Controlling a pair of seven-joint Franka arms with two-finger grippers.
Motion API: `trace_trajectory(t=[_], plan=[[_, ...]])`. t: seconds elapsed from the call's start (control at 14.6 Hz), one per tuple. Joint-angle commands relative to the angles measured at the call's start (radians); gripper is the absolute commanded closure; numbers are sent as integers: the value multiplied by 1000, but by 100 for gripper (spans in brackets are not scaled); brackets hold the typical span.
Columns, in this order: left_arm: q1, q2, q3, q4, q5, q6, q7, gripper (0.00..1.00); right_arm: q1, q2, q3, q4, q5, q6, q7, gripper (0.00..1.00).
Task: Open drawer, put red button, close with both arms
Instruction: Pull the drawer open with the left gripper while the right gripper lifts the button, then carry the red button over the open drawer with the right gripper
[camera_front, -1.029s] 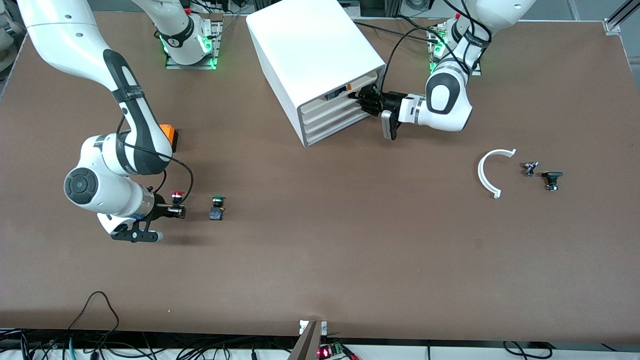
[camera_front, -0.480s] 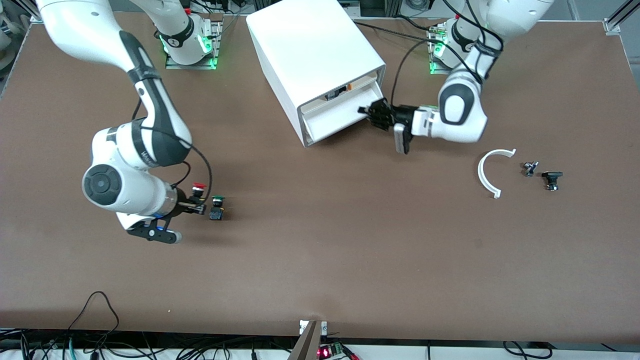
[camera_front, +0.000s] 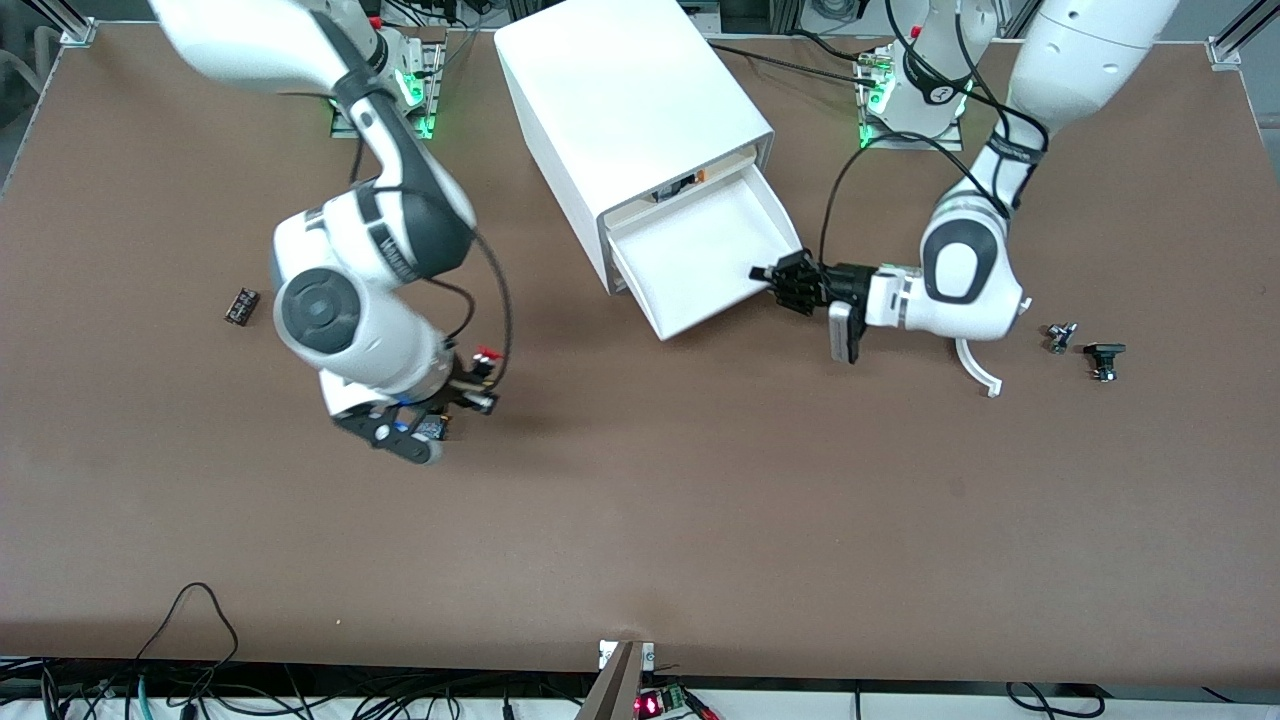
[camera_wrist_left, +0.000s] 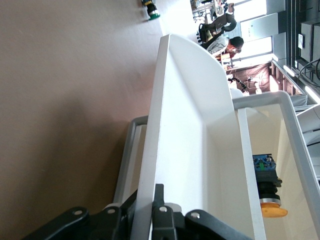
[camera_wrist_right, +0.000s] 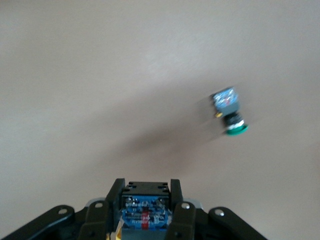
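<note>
The white cabinet has one drawer pulled far out, its tray empty. My left gripper is shut on the drawer's front wall, which the left wrist view shows pinched between the jaws. My right gripper is shut on the red button and holds it above the table. The right wrist view shows its blue-black base between the fingers. The green-capped twin lies on the table under it, mostly hidden in the front view.
An orange-capped button sits in the cabinet's open slot above the drawer. A white curved piece and two small black parts lie by the left arm. A small black component lies toward the right arm's end.
My left gripper has pulled the drawer out toward the front camera. My right gripper has lifted the red button and carried it toward the cabinet, over the green button.
</note>
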Motion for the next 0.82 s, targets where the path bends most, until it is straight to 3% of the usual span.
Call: trace_trajectory(t=[0.0, 0.07, 0.14, 0.21, 0.55, 0.75], plan=[[3, 77, 9, 77, 76, 85, 13, 100, 79, 14, -7, 66, 1, -21, 192, 100], [6, 85, 10, 85, 85, 85, 7, 100, 110, 15, -7, 74, 3, -14, 266, 100], [15, 87, 9, 87, 87, 85, 4, 80, 141, 17, -7, 95, 1, -15, 327, 100], [23, 88, 9, 85, 88, 83, 4, 1, 168, 17, -8, 109, 1, -14, 390, 100], [31, 55, 15, 88, 90, 28, -68, 0, 311, 18, -11, 114, -7, 37, 679, 100], [31, 12, 15, 97, 174, 19, -218, 0, 379, 44, -13, 114, -33, 92, 832, 100]])
